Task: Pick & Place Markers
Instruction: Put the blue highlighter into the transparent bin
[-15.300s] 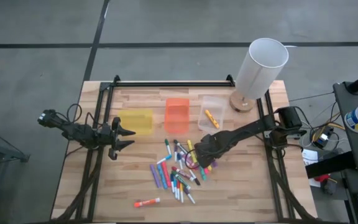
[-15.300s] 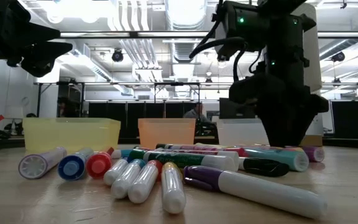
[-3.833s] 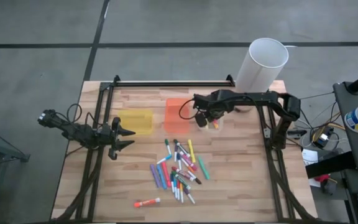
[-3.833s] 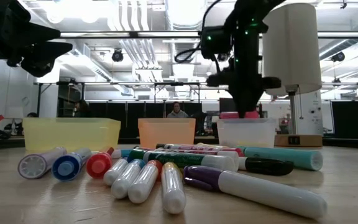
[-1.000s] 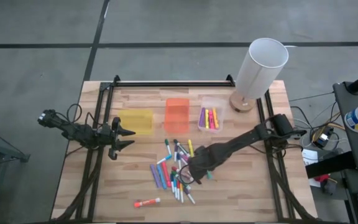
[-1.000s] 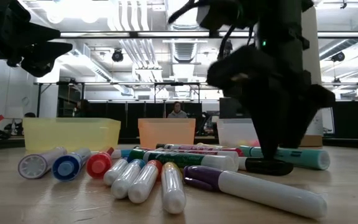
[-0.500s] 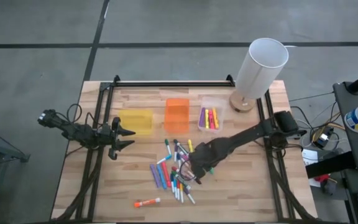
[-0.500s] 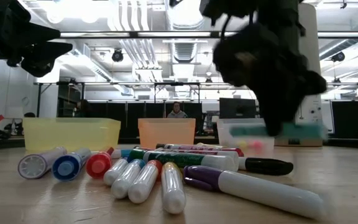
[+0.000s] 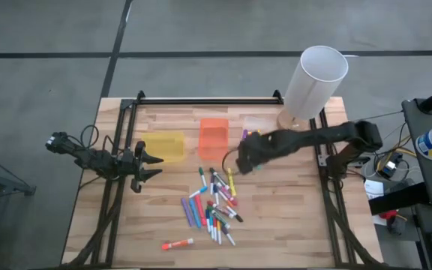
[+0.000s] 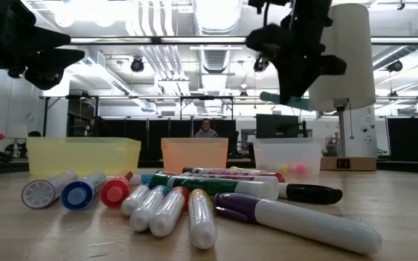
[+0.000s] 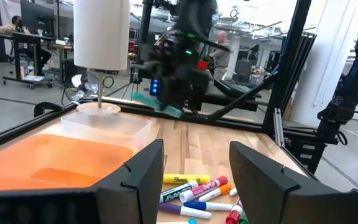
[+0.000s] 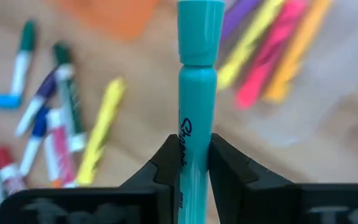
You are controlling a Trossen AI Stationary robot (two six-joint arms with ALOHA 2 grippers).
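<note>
A light wooden tabletop [image 9: 291, 217] framed by black rails is seen from above, set on a grey floor crossed by dark lines. 3 bins stand in a row at its far side: a yellow bin [image 9: 163, 146], an orange bin [image 9: 214, 136] and a clear bin [image 10: 287, 156]. A white cylinder [image 9: 315, 82] on a round wooden base stands beside the clear bin. Behind the tabletop, a bright hall with ceiling lights and a seated person [image 10: 206, 129] is shown.

The markers [image 9: 212, 202] lie heaped near the middle of the tabletop, with 1 red-capped marker [image 9: 177, 244] apart near the front edge. The right end effector [image 12: 190, 155] is clamped on a teal marker [image 12: 194, 99], held in the air just in front of the clear bin, where purple, yellow and pink markers lie blurred. The clear bin is mostly covered by the arm in the high view. The left end effector [image 11: 194, 165] is held apart, empty, at the left edge beside the yellow bin.
</note>
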